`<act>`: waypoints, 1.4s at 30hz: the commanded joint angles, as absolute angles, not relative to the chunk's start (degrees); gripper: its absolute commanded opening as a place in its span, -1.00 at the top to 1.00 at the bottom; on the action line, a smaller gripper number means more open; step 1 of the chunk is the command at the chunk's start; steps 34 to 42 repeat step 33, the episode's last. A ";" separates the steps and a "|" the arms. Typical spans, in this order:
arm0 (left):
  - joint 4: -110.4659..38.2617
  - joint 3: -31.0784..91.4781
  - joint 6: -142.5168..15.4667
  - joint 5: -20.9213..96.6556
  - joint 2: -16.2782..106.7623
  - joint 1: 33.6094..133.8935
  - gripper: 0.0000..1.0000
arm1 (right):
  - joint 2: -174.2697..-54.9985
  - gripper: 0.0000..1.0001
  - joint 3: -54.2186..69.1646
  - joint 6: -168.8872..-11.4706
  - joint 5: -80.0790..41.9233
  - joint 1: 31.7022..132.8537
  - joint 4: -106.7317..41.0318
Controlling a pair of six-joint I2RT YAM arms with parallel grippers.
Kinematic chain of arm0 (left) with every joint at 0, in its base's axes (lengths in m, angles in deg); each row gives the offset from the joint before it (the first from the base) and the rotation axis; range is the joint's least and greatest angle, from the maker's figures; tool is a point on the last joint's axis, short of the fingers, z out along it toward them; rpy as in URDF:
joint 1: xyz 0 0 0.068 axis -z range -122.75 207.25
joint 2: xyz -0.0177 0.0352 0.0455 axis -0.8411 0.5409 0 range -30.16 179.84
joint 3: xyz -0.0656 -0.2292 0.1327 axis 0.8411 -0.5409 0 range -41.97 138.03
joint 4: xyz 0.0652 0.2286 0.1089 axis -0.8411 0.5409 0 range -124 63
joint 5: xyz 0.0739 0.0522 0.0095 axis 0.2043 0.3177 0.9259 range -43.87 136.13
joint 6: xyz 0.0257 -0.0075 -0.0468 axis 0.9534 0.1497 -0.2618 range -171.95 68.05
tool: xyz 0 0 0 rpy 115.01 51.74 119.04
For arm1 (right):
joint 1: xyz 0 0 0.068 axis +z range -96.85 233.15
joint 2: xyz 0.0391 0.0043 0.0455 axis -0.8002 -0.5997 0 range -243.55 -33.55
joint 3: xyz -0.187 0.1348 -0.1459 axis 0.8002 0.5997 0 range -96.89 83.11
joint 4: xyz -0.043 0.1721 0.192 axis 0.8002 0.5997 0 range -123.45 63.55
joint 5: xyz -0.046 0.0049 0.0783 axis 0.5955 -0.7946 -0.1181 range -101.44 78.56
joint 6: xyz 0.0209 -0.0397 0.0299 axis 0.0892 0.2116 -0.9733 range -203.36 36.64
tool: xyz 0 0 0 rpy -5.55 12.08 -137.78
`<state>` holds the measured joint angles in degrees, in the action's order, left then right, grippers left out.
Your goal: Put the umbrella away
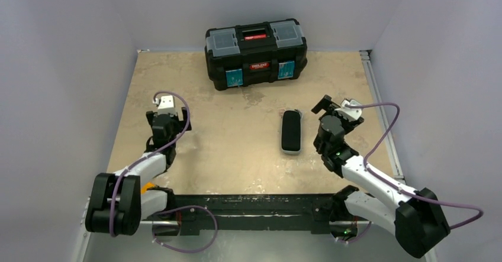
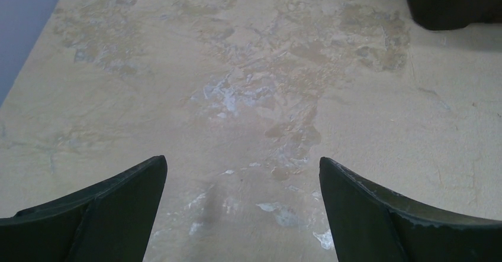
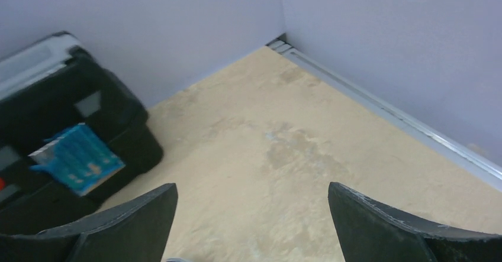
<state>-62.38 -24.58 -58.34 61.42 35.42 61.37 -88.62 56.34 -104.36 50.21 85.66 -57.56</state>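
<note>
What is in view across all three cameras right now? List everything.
toolbox: one, black with a black handle, grey lid compartments and blue labels; closed, far centre of the table
oblong case: one, dark with a pale rim; lying flat right of centre, left of the right arm and apart from it
table: one, worn tan surface
walls: pale lilac-grey, on three sides
umbrella: none visible in any view
base rail: one, black, near edge between the arm bases
purple cables: two, one along each arm
left gripper: one, dark fingers, open and empty, over bare table on the left
right gripper: one, dark fingers, open and empty, right of the case
</note>
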 commanded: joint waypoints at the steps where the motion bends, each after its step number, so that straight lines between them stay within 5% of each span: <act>1: -75.25 -21.89 -52.93 55.44 39.97 60.83 -1.00 | -91.60 -0.98 61.31 -97.80 44.63 78.22 -73.21; 5: -92.18 -26.20 -50.09 51.69 48.02 60.67 -1.00 | -96.83 -0.98 62.71 -97.88 39.07 72.75 -79.66; 19: -85.83 -23.73 -51.46 52.03 47.18 60.20 -1.00 | -120.43 -0.98 64.66 -82.50 33.64 68.98 -109.86; 29: -85.86 -23.69 -51.47 51.93 47.29 60.13 -1.00 | -118.54 -0.98 62.28 -89.00 19.28 62.58 -99.59; 42: -85.90 -23.76 -51.42 51.93 47.21 60.11 -1.00 | -118.54 -0.98 62.19 -89.27 18.85 62.38 -99.10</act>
